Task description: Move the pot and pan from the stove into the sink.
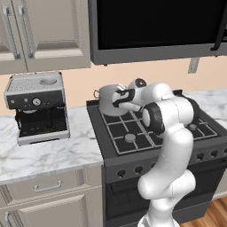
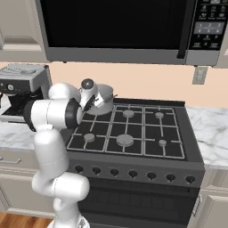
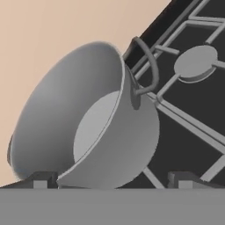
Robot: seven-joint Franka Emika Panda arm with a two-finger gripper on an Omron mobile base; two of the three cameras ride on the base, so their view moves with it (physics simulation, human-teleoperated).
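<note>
The coffee machine (image 1: 37, 106) stands at the far left on the marble bench (image 1: 48, 153), well apart from the work. Right of it is the stove (image 1: 128, 133), and the pot (image 1: 107, 98) stands on its rear-left burner, close to the back wall. The gripper (image 1: 119, 98) hangs at the pot's right side, wrist folded back toward the wall, its jaws spread wide and holding nothing.

The coming move turns on how the pot lies against those jaws. From the hand camera the pot (image 3: 88, 127) rolls across the picture with its open mouth facing the lens; one finger tip (image 3: 41, 179) sits under the far rim and the other finger tip (image 3: 184, 178) stands out over the grate, so the near rim and wall fall between them. The pot's axis is upright in the room, and the near loop handle (image 3: 147, 66) lies off to one side of the jaws. I judge the next step is to ease forward and close on the rim.

The left base camera shows the pot's far handle and the bench; the right base camera shows the pot (image 2: 101, 99) against the stove's bare burners (image 2: 133, 129). The hand camera gives the rim-to-finger line-up.
</note>
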